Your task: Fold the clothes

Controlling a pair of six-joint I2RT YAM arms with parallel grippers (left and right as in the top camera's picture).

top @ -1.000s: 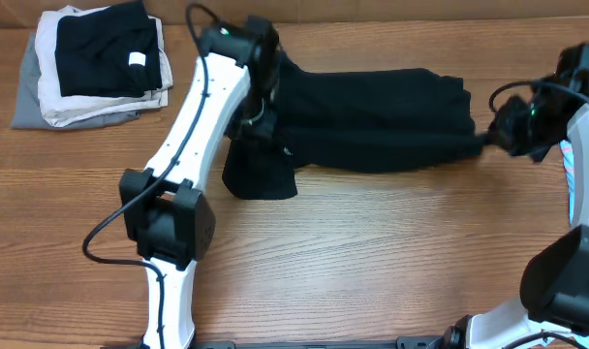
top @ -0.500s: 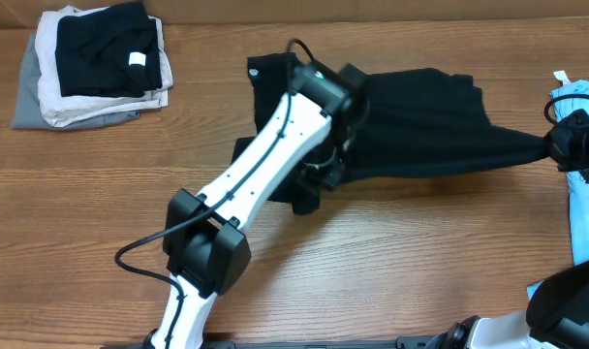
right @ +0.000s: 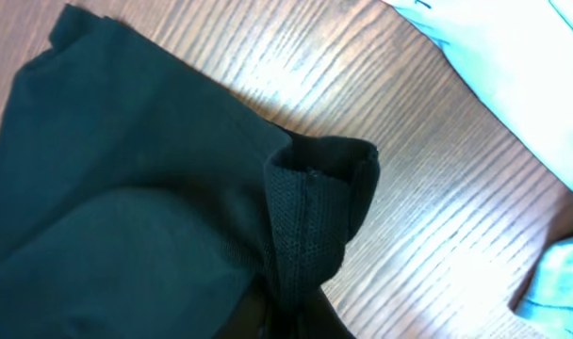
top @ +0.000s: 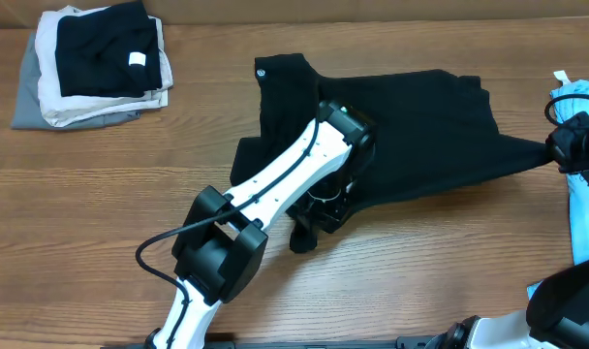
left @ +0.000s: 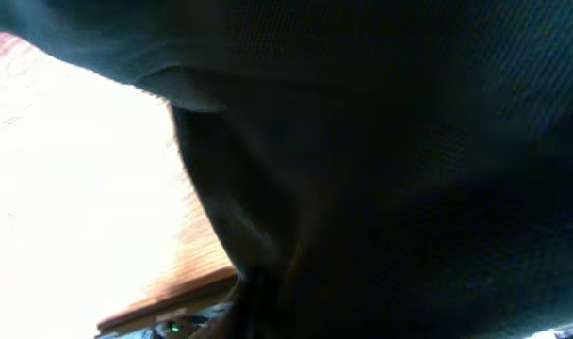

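A wooden table (top: 420, 291) fills the overhead view. The black garment (top: 420, 116) lies across its upper middle and right, spread from a corner near the top centre out to the right edge, where it narrows into a taut point.

The white left arm (top: 275, 179) reaches diagonally from the bottom left up over the garment's lower left part. Its wrist bends back down, so that the left gripper (top: 322, 215) sits at the garment's lower edge, with a small dark lobe of cloth just below and left of it. In the left wrist view, black fabric covers nearly the whole frame and gathers toward the bottom centre. The fingers are lost in the dark, so it cannot be told how far this claw is open or whether it has hold of the cloth.

A stack of folded clothes (top: 43, 97) sits in the upper left corner, well apart from the garment, topped by a black folded piece (top: 96, 48) with a white tag (top: 137, 60). A light blue shirt (right: 494, 38) lies at the right edge.

The right gripper (top: 558, 153) is at the far right, at the tip of the stretched point. In the right wrist view, a bunched fold of hem runs down into the bottom centre, pinched tight between the closed fingers.

A round white logo (top: 263, 69) marks the garment's top left corner.
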